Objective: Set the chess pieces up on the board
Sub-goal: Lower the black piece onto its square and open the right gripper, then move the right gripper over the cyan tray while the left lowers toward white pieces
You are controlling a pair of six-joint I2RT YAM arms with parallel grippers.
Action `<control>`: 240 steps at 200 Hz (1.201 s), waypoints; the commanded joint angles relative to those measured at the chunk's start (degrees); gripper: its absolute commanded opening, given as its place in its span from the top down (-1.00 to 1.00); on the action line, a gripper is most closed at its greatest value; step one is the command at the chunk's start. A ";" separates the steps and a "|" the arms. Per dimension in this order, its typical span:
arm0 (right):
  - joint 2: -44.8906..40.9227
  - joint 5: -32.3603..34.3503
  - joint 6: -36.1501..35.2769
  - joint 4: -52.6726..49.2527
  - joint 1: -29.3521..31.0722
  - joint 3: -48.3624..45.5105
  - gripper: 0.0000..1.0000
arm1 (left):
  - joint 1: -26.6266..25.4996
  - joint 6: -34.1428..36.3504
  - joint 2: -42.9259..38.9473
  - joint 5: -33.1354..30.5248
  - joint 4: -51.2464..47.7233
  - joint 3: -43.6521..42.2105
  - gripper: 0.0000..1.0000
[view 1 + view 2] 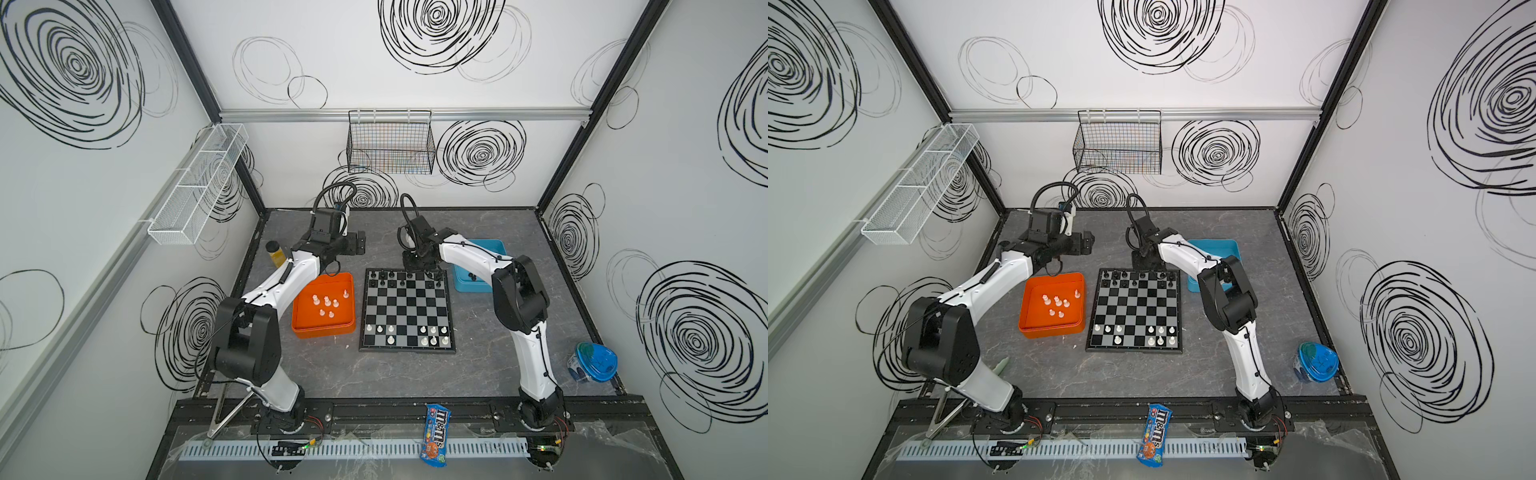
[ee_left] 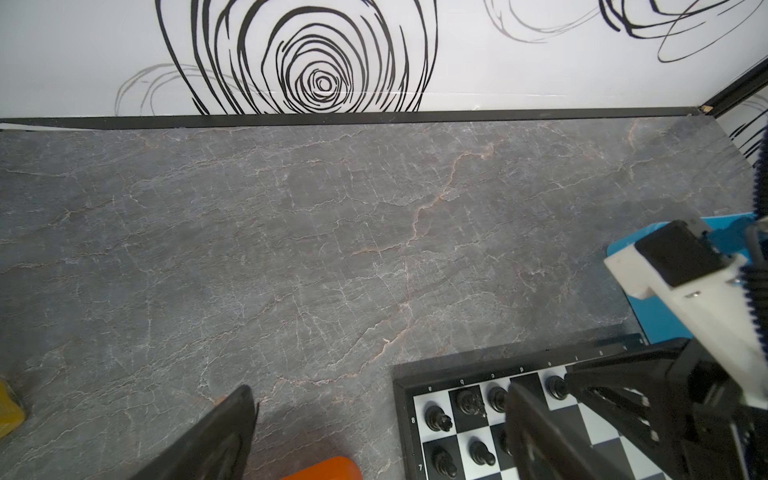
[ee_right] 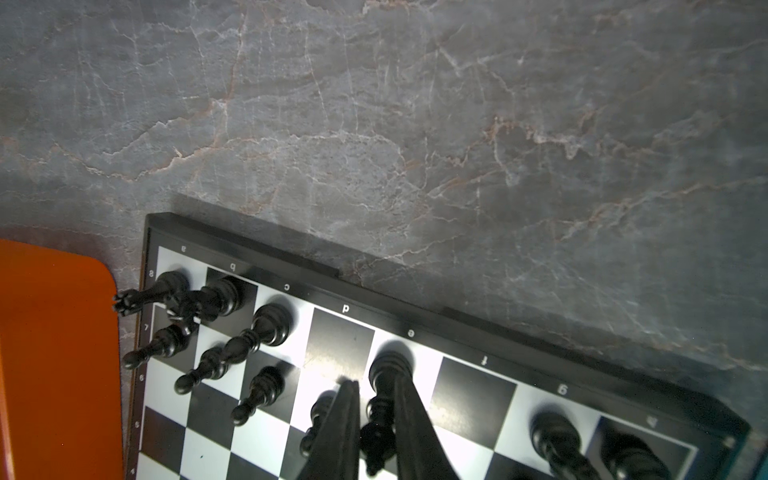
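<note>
1. Closest to the lens in both top views, an m&m's bag (image 1: 435, 434) lies across the black front rail between the arm bases, well back from both grippers. Beyond it spreads the tabletop (image 1: 415, 374), dark grey and stone-look with pale veins. It is boxed in by white walls (image 1: 374, 62) scrawled with black spirals. A black wire basket (image 1: 390, 143) hangs on the back wall and a white mesh basket (image 1: 199, 183) on the left one. The right gripper (image 1: 415, 266) hangs over the far edge of the board (image 1: 409, 309), which stretches from beneath it toward the bases. Black chess pieces (image 1: 392, 279) stand in the rows under it; white chess pieces (image 1: 428, 336) stand at the end farthest from it. A blue tray (image 1: 469, 286) sits just to its right. The left gripper (image 1: 357, 243) hovers over bare table, with the orange tray (image 1: 324, 332) of loose white pieces (image 1: 326, 305) just base-ward of it.
2. Left wrist view: the left gripper's fingers (image 2: 224, 436) stand wide apart, holding nothing. Between them show the orange tray's edge and the board's corner with black pieces; ahead is veined grey surface, up to a black skirting strip and the spiral-marked wall.
3. Right wrist view: the right gripper's jaws are nearly together, pinching a tall black piece (image 3: 390, 365) whose base meets the light square lettered e. Ahead of the fingertips lies bare marbled surface with rusty veins.
</note>
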 commanded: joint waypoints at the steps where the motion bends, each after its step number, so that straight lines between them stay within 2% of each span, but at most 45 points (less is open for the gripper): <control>1: 0.53 2.11 0.01 -2.51 0.48 1.53 0.64 | 0.58 -0.53 0.26 0.58 1.27 1.22 -0.92; 152: 0.87 2.52 -0.12 -3.16 0.58 1.57 0.63 | 0.58 -0.70 0.17 0.69 1.25 1.16 -0.92; 164: 0.87 2.42 -0.12 -3.09 0.65 1.60 0.58 | 0.58 -0.70 0.22 0.63 1.24 1.16 -0.92; 198: 0.31 2.80 0.01 -3.36 0.61 2.45 0.27 | 0.63 -1.01 0.22 0.54 1.16 1.25 -0.92; 240: -0.98 4.04 -0.21 -5.24 0.35 5.14 0.10 | 1.30 -2.18 0.09 1.23 0.70 1.44 -0.92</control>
